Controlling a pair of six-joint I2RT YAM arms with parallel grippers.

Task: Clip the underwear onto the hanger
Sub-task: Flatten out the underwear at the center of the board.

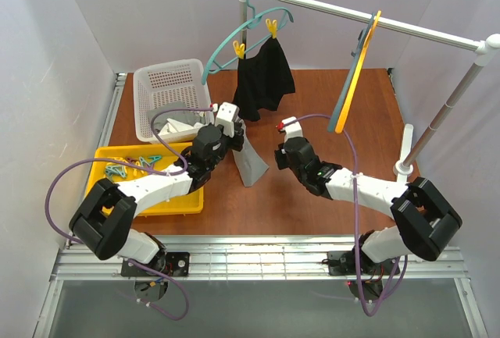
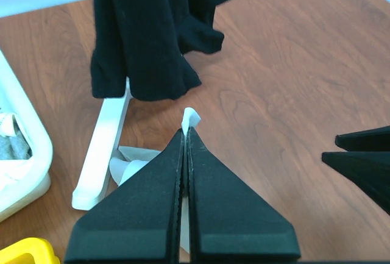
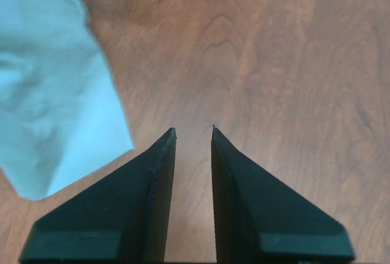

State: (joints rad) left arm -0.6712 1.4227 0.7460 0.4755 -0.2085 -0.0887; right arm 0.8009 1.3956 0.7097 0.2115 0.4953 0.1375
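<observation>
Grey soft fabric, the small underwear [image 1: 251,165] hangs as a limp flap from the left gripper [image 2: 187,133] over the middle of the brown wooden table [image 1: 328,112]. Whether its lower edge touches the boards cannot be told. The left jaws are pressed together on it, and a pale corner of cloth pokes out past their tips. The right gripper [image 3: 194,131] sits just beside the hanging cloth, its fingers a narrow gap apart and empty, with bare wood showing between them.

The thin yellow-orange plastic hanger [image 1: 353,80] hangs from the white rail [image 1: 391,26] at the back right, well apart from the garment.

The underwear looks very light and floppy. It will likely sag, fold on itself and swing with any arm motion, and it is in no way fragile. Held by one corner it bunches, so the sensible second hold is the free end of the top edge. With that edge stretched flat between both grippers, it can be offered to the hanger. Thin cloth may slide out of a shallow pinch, so a deeper bite seems wise. The hanger looks stiff but is free to swing on the rail.
</observation>
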